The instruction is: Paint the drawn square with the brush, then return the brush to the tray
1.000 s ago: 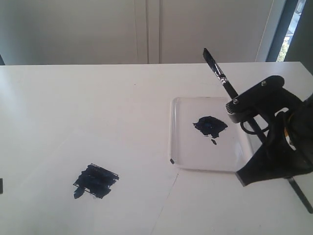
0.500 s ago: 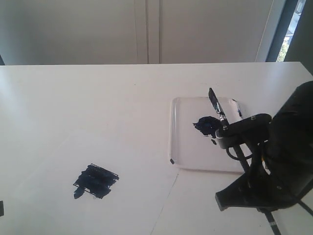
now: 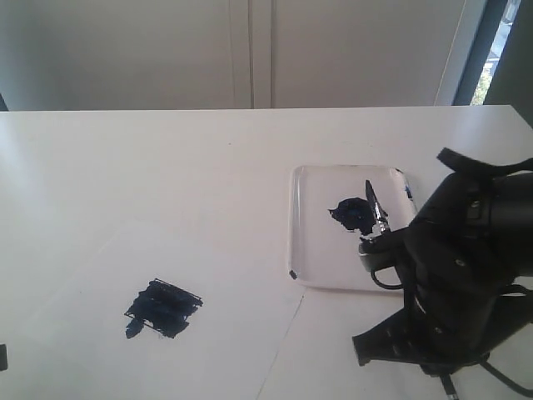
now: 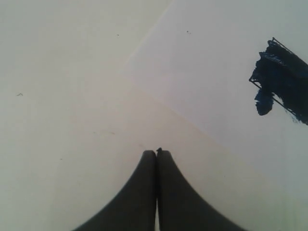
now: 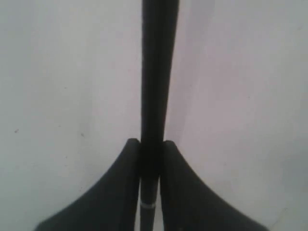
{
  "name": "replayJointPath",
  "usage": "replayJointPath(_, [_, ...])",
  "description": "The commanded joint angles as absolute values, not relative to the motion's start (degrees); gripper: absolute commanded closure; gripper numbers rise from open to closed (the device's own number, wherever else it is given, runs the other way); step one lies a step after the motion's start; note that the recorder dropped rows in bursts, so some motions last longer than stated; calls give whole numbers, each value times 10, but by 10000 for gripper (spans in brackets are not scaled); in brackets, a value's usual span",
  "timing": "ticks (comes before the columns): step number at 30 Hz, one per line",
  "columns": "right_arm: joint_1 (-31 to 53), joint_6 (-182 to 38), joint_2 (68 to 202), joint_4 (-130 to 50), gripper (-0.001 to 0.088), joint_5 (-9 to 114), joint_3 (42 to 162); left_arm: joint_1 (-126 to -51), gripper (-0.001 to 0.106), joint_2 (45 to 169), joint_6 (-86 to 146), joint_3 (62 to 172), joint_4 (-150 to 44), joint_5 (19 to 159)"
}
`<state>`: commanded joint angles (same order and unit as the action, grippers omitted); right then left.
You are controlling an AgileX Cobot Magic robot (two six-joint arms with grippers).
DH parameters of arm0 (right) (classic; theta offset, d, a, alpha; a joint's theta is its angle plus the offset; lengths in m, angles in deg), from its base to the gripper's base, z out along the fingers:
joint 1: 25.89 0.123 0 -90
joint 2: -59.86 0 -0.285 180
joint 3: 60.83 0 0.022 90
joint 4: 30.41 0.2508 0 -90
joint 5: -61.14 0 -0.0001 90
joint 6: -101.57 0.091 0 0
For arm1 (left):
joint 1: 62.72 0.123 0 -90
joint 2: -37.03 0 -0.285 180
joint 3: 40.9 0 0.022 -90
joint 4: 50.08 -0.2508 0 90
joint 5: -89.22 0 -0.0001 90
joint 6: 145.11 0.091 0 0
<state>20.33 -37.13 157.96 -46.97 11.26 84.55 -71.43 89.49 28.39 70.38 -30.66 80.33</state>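
White tabletop (image 3: 166,167); left gripper (image 4: 157,152) closed, right gripper (image 5: 150,143) tight on brush (image 5: 156,72), now lower, just in front of tray (image 3: 312,250)

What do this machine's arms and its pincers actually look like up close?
The right arm is bulky and matte black, with rounded housings and a thin black cable looping out beside it. The left gripper and the right gripper each end in two smooth black fingers, broad at the base and curving inward to narrow tips. No markings or labels show.

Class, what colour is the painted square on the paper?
Dark blue-black. The drawn square shows best in the exterior view.
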Motion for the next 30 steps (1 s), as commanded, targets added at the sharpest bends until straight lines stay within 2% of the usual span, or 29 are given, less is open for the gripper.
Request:
replayJointPath(7, [202, -314, 1585, -525, 862, 141, 846, -714, 1053, 895, 289, 704, -307, 796])
replayJointPath(12, [187, -303, 1585, -536, 673, 148, 846, -714, 1053, 895, 291, 704, -307, 796])
replayJointPath(15, [186, -303, 1585, -539, 622, 158, 846, -714, 1053, 895, 291, 704, -307, 796])
replayJointPath(24, [187, -306, 1571, -572, 620, 175, 846, -714, 1053, 895, 278, 704, -295, 796])
replayJointPath(30, [187, -309, 1486, -615, 620, 206, 846, -714, 1053, 895, 271, 704, -295, 806])
